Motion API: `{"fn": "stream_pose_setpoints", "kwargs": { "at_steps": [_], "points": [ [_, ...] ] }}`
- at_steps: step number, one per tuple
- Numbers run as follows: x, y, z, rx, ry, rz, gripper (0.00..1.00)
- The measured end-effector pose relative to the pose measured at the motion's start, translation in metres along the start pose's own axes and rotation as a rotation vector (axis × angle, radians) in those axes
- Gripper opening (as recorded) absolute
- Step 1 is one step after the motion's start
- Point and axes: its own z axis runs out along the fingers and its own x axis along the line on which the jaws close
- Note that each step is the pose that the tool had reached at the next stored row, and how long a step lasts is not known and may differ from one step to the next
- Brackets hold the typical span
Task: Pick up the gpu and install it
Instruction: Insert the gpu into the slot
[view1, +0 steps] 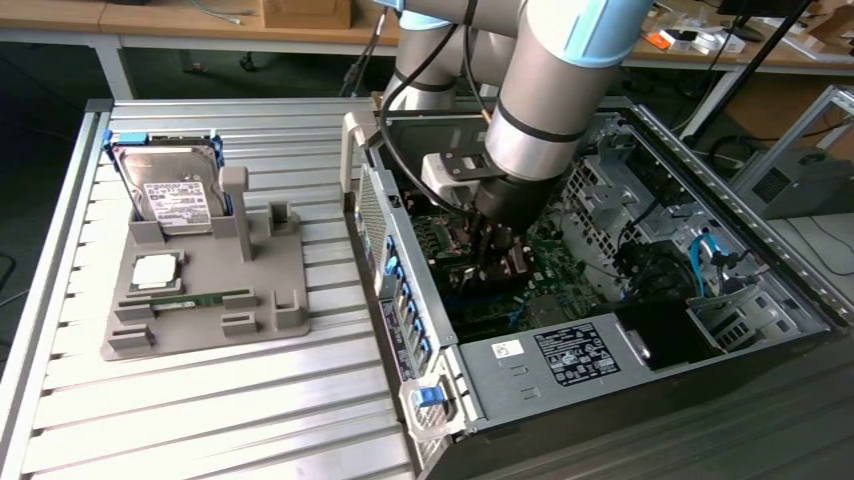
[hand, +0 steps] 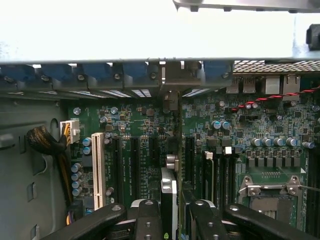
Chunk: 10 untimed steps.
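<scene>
While the gripper (hand: 170, 220) pinches the gpu (hand: 169, 192) edge-on above the motherboard (hand: 150, 130) inside the open computer case (view1: 641, 360), the hard drive (view1: 171, 190) stands in the grey holder (view1: 200, 300).

End effector (hand: 170, 210) lowered, fingers clamped

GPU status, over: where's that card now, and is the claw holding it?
Gripper shut on gpu. Card edge-on, down inside the computer case over the motherboard slots. Nothing seen blocking.

Slatted metal table (view1: 200, 400); cluttered wooden benches (view1: 200, 25) behind.
</scene>
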Motion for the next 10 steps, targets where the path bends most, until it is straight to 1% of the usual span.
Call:
{"fn": "stream_pose_setpoints", "kwargs": {
  "at_steps": [10],
  "points": [
    [-0.0003, 0.0000, 0.0010, 0.0001, -0.0002, 0.000, 0.27]
  ]
}}
